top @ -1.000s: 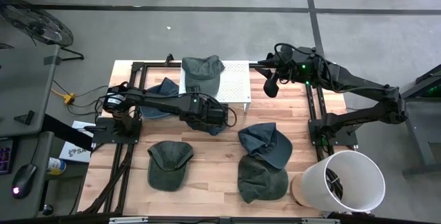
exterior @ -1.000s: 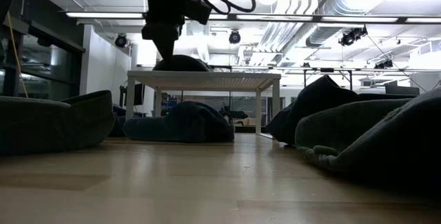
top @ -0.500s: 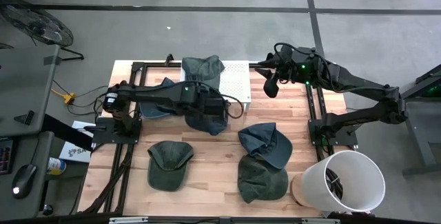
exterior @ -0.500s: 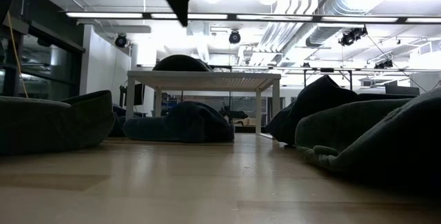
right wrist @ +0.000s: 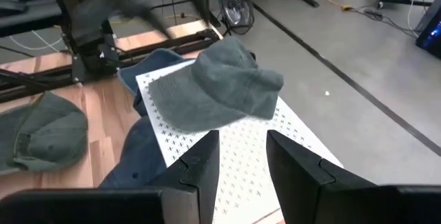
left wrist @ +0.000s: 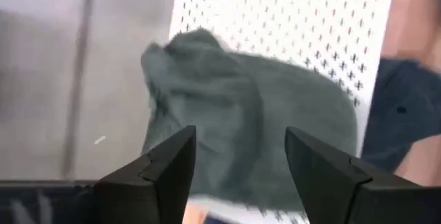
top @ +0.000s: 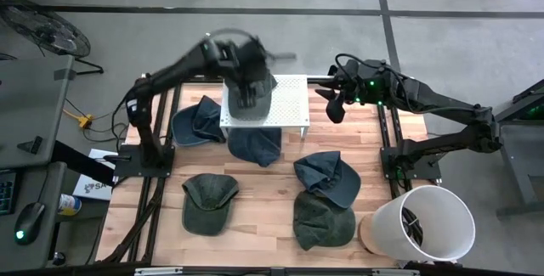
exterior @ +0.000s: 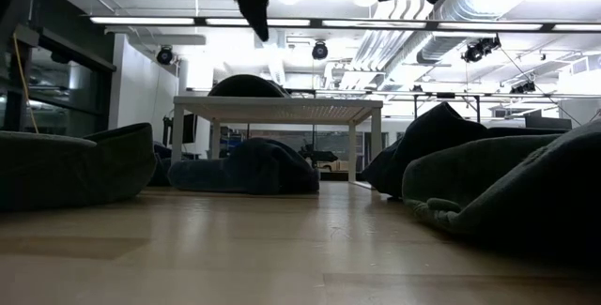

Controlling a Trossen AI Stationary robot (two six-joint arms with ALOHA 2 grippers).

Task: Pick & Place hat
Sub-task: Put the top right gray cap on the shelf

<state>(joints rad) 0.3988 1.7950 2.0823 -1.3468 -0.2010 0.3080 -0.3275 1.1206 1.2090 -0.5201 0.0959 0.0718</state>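
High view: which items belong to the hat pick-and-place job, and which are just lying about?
Job:
- green hat on the white perforated stand
- left claw, open above that hat
- remaining hats on the table, e.g. green cap

Lying about:
- white bin
- right claw, waiting beside the stand

You see the wooden table (top: 255,225) from overhead and from tabletop level; both wrist cameras look down on the white perforated stand (left wrist: 296,31), shared by all views.

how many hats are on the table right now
6: one on the white rack, a blue one under the rack, a blue one left of it, a green front-left, two stacked front-right. More may be hidden.
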